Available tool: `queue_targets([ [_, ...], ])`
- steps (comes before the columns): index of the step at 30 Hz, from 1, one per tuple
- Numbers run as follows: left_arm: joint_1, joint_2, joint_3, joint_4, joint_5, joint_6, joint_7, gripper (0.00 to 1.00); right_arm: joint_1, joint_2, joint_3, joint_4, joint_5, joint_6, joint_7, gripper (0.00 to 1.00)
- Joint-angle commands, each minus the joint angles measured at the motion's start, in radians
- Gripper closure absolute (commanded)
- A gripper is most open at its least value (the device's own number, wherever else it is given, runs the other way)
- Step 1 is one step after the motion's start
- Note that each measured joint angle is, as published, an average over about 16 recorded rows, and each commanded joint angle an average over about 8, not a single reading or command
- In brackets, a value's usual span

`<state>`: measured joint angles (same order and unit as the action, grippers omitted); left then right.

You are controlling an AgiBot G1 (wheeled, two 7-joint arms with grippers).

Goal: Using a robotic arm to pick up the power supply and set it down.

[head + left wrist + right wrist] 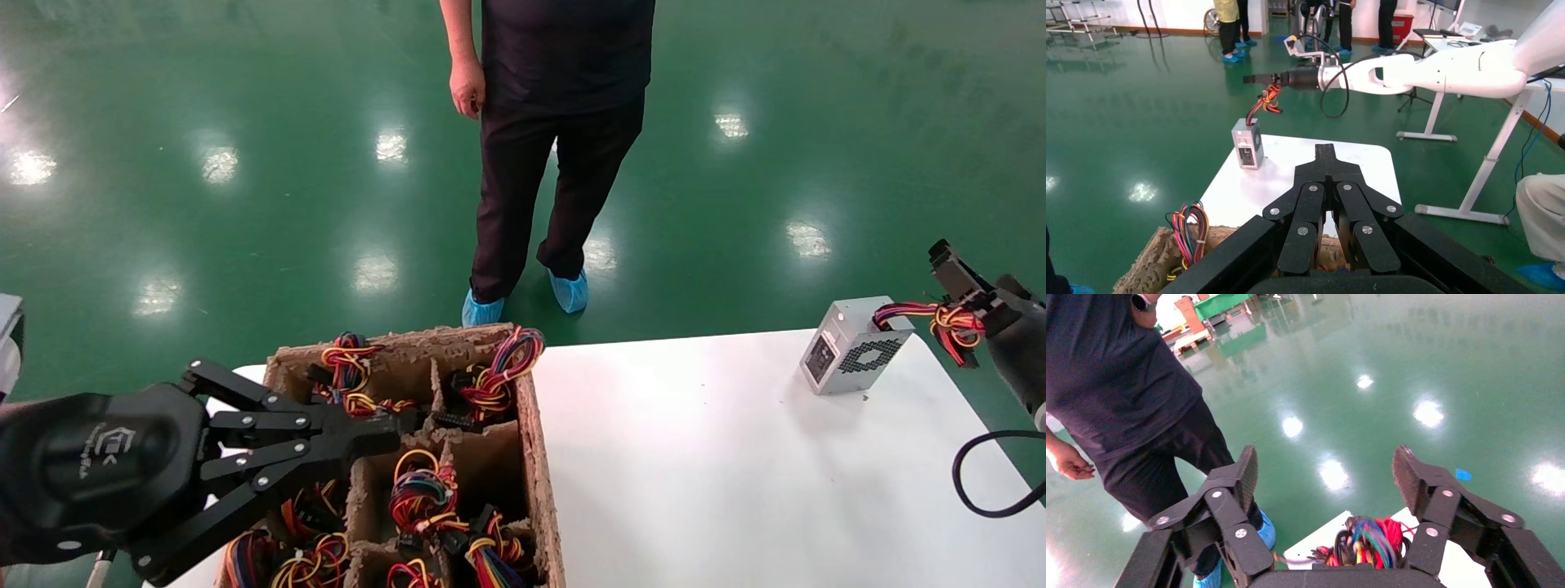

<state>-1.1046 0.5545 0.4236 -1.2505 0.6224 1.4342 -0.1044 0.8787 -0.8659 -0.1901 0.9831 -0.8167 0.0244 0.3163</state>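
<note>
Item: power supply (850, 347). Small silver-grey metal box, honeycomb grille on the side facing the robot, label face on another side. Stands on the white tabletop (695, 457), near the far right corner. Landmark for all entries below.

Wire bundle (940, 320): red, yellow and black, runs out of the box's top on the right and rises toward the right tool.

Right tool (968, 306): just right of the power supply and a little above it, off the tabletop's edge. The right wrist view shows its fingers (1245, 474) spread wide, with the coloured wires bunched low between them, close to the palm. No pad is seen pressing on the box or the wires, so this reads as released, not gripping.

Left tool (384, 429): well to the left of the power supply, above the brown pulp-fibre tray (539, 457). Fingers closed together, nothing between them. The tray's compartments hold more coloured wire bundles.

Key relation: the box's long axis is upright, wired end toward the right tool. The right arm is far nearer. The box rests on the tabletop; judged from this, the set-down looks done or nearly so, and any withdrawal should clear the wires to avoid dragging the box.

Bystander (556, 147): stands on the green floor beyond the tabletop, left of the power supply.
</note>
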Motion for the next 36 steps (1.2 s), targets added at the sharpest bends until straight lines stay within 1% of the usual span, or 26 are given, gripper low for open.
queue_targets([
  [1,0.000,0.000,0.000,0.000,0.000,0.000,0.000,1.00,-0.001,0.005,-0.007,0.005,0.003,0.003,0.002,0.00],
  [12,0.000,0.000,0.000,0.000,0.000,0.000,0.000,1.00,0.013,0.020,-0.027,0.024,-0.001,0.008,-0.005,0.00],
  [19,0.000,0.000,0.000,0.000,0.000,0.000,0.000,1.00,0.024,0.024,-0.006,0.059,-0.032,-0.004,-0.032,0.00],
  [24,0.000,0.000,0.000,0.000,0.000,0.000,0.000,1.00,0.021,0.028,0.008,0.081,-0.051,-0.037,-0.053,0.00],
  [28,0.000,0.000,0.000,0.000,0.000,0.000,0.000,1.00,0.030,0.038,0.003,0.092,-0.044,-0.100,-0.057,0.00],
  [36,0.000,0.000,0.000,0.000,0.000,0.000,0.000,0.00,0.054,0.068,-0.010,0.121,-0.024,-0.297,-0.066,0.00],
])
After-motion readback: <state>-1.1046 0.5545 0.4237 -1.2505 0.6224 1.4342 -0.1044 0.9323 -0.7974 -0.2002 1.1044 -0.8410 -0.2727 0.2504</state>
